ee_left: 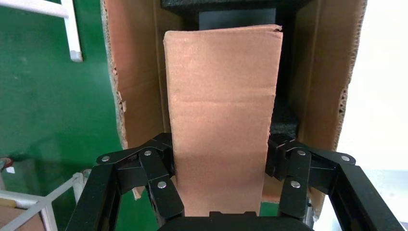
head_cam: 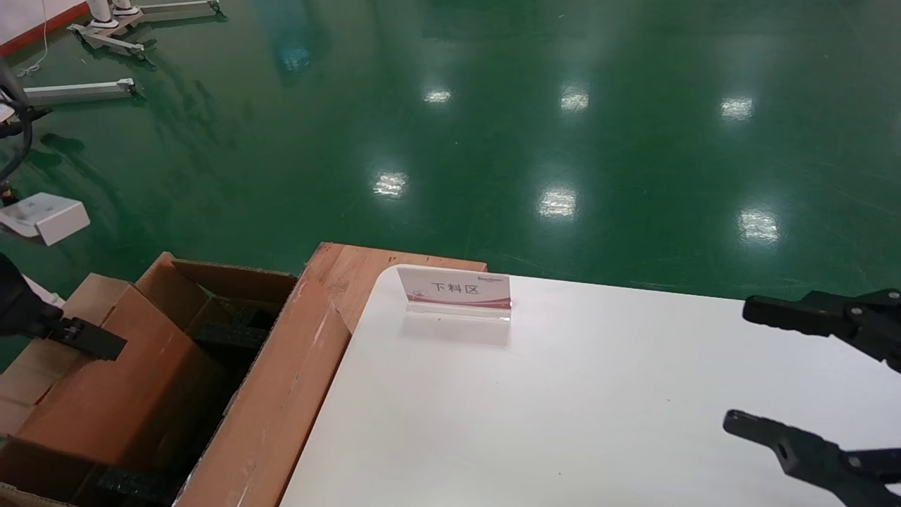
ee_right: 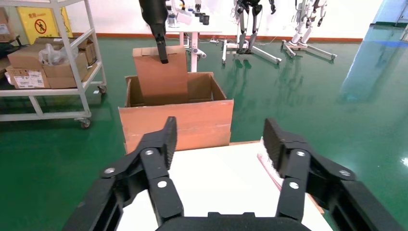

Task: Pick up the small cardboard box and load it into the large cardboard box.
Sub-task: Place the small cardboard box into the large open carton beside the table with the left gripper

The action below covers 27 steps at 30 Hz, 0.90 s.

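The left end effector (ee_left: 221, 168) pinches the small cardboard box (ee_left: 222, 120) across its width. The box's long axis points down into the large cardboard box (head_cam: 281, 394), lower left of the head view. The right end effector (head_cam: 781, 373) hangs spread over the worktop (head_cam: 563, 422).

Reddish-brown small cardboard box (ee_left: 222, 120) — black foam (ee_left: 284, 120) — green floor (head_cam: 493, 127).

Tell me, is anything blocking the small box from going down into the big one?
Nothing visible blocks it. The left pincer grips the small cardboard box, already partly inside the large cardboard box; black foam blocks sit beside and beyond it.
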### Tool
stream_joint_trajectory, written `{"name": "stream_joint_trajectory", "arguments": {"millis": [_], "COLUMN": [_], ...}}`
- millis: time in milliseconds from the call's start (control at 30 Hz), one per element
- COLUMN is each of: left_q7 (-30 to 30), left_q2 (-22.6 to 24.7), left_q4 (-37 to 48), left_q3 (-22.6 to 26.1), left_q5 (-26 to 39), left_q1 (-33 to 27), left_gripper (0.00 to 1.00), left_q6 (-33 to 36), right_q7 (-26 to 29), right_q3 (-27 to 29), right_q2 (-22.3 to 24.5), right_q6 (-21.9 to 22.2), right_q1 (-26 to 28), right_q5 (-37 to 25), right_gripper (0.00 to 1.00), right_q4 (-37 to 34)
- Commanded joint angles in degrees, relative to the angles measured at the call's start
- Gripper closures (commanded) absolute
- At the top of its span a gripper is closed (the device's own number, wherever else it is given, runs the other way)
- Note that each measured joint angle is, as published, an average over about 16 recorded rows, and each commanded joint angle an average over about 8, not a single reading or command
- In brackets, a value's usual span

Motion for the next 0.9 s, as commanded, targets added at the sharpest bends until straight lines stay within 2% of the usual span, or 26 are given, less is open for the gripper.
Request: {"name": "stream_joint_trajectory", "arguments": {"millis": [33, 500, 900], "left_q7": [0.4, 5.0, 11.1], "left_q2": [-0.8, -0.8, 1.9], "left_q4": [0.2, 5.6, 14.8], "left_q3": [-0.3, 0.6, 1.3], "left_q5": [0.4, -0.4, -1.6], "left_q1": [0.8, 7.4, 14.7], "left_gripper": [1.00, 1.00, 1.00], "left_q6": [-0.6, -6.0, -11.1], "right_q7": [0.0, 0.0, 0.0], "right_q3": [0.0, -0.1, -0.1], "right_q2": [0.0, 0.0, 0.0], "right_q6": [0.0, 0.0, 0.0], "right_q1": [0.0, 0.0, 0.0], "right_q5": [0.0, 0.0, 0.1], "right_gripper": [0.00, 0.00, 0.00], "right_q4": [0.0, 0.0, 0.0]}}
